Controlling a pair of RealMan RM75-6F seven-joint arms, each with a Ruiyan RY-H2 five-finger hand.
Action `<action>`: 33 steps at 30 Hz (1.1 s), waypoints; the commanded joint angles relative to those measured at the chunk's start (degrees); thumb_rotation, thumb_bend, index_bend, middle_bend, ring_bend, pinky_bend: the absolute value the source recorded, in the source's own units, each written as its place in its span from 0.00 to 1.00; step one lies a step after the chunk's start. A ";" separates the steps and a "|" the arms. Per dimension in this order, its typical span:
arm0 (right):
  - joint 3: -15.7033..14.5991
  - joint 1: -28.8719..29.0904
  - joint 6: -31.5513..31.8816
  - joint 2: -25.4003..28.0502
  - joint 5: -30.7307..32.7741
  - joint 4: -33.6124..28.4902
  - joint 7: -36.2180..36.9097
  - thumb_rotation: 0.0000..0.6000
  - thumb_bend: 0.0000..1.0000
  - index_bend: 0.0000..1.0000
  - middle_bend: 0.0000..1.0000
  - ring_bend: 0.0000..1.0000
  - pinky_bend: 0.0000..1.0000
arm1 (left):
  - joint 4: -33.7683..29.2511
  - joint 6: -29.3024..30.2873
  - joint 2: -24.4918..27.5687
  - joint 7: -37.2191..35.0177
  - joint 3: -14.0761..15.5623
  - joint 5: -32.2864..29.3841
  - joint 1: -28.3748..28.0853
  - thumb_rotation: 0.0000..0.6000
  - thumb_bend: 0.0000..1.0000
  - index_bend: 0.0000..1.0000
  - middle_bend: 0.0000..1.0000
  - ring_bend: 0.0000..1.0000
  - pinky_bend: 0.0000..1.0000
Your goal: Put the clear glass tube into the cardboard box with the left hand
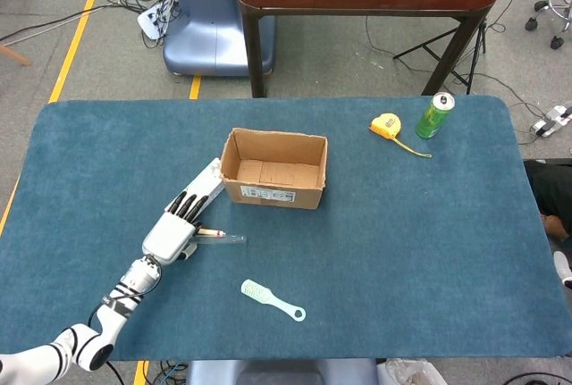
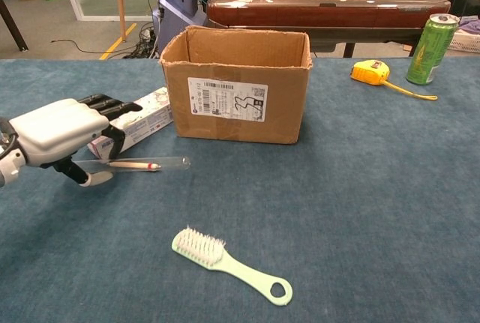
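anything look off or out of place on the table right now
Nothing stands out. The open cardboard box sits upright, the green drink can stands, and the left hand holds the clear glass tube roughly level. Nothing is spilled or damaged.
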 commanded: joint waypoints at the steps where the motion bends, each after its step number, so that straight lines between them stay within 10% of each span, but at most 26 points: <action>1: -0.03 0.03 -0.07 -0.01 -0.02 -0.04 -0.12 1.00 0.36 0.56 0.49 0.42 0.51 | -2.61 1.29 1.67 1.78 -0.02 0.32 0.62 1.00 0.28 0.60 0.00 0.00 0.01; 33: -0.17 0.17 -0.25 -0.15 -0.33 -0.18 -0.68 1.00 0.36 0.56 0.49 0.42 0.51 | -32.83 1.49 20.66 22.10 -6.79 -7.21 -0.60 1.00 0.28 0.61 0.00 0.00 0.01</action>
